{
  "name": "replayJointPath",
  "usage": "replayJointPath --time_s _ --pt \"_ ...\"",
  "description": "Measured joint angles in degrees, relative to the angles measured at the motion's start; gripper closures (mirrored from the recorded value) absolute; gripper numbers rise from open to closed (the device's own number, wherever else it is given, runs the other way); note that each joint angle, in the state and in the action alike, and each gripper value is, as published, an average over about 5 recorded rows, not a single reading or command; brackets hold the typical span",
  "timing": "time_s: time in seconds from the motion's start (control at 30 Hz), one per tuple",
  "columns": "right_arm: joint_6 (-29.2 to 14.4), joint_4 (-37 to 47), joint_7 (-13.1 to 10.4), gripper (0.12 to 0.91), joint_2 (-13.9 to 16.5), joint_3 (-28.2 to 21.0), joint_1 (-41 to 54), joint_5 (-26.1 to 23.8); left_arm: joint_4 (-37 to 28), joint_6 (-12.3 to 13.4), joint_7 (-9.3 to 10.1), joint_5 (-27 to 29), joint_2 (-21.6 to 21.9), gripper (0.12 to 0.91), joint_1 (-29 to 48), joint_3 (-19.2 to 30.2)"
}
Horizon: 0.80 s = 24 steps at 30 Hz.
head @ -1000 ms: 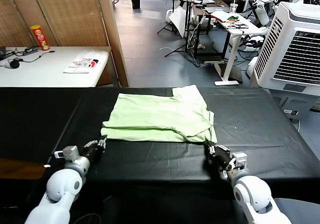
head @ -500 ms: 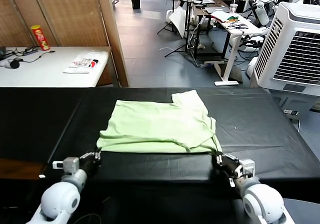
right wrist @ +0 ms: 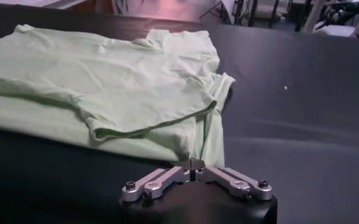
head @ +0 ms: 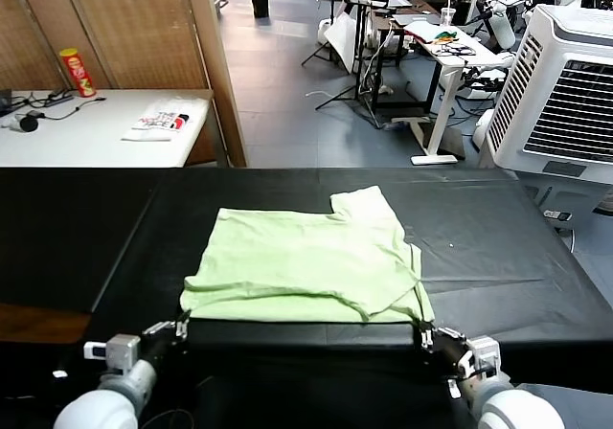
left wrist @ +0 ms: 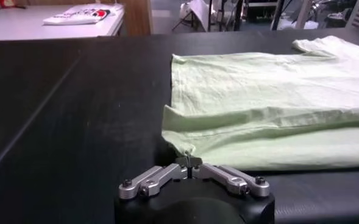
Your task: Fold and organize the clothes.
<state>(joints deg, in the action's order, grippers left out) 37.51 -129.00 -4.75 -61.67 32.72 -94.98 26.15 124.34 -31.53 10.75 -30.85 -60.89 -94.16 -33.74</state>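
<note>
Drew the shirt (head: 306, 257) closer to the front edge of the black table (head: 77, 228) over the last second, both arms backing toward the body in step and dropping lower in the head view. Slid as one flat piece, without bunching.

Lies spread across the middle of the table, pale lime-green, folded over on itself so that a doubled layer runs along the near side. Shows one short sleeve jutting out at the far right corner. Shows soft creases across the upper layer and a loose flap curling near the right end of the fold.

Pinches the near left corner of the fabric with the left claw (head: 180, 328), low over the table's front edge. Confirmed from the left wrist: left claw (left wrist: 189, 163) with fingertips pressed together on a small raised peak of cloth.

Pinches the near right corner likewise with the right claw (head: 424, 333), also at the front edge. Confirmed from the right wrist: right claw (right wrist: 194, 164) with tips drawn together right at the end of the hem.

Beyond the table, at far left, a white side table (head: 96, 137) carrying a red can (head: 77, 71); at far right, a white air cooler (head: 565, 89).
</note>
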Motion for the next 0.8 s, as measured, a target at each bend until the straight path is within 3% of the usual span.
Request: replayJointPath --time_s 0.23,0.33,0.4,0.6,0.8 --pt "0.9 -5.4 -1.0 0.288 0.4 2.9 -2.5 2.4 2.6 -1.8 1.63 0.2 -0.2 0.463 -2.7 -1.2" --pt "0.5 -6.6 -1.0 0.235 1.0 4.3 -1.9 4.4 4.4 -2.9 2.69 -0.1 -0.2 0.313 -3.7 -2.0" --pt "-0.1 -6.2 -1.2 0.229 1.5 4.8 -0.1 5.3 5.5 -3.4 3.08 -0.5 -0.2 0.257 -3.8 -2.7" --pt "-0.5 1.8 -3.1 0.227 1.7 1.7 13.5 6.5 5.4 -3.3 2.4 -3.8 1.3 0.233 1.5 -3.0" --pt "0.2 14.2 -4.8 0.227 0.5 -6.0 30.4 7.5 -1.4 -4.8 2.68 -9.6 3.3 0.232 16.0 0.9"
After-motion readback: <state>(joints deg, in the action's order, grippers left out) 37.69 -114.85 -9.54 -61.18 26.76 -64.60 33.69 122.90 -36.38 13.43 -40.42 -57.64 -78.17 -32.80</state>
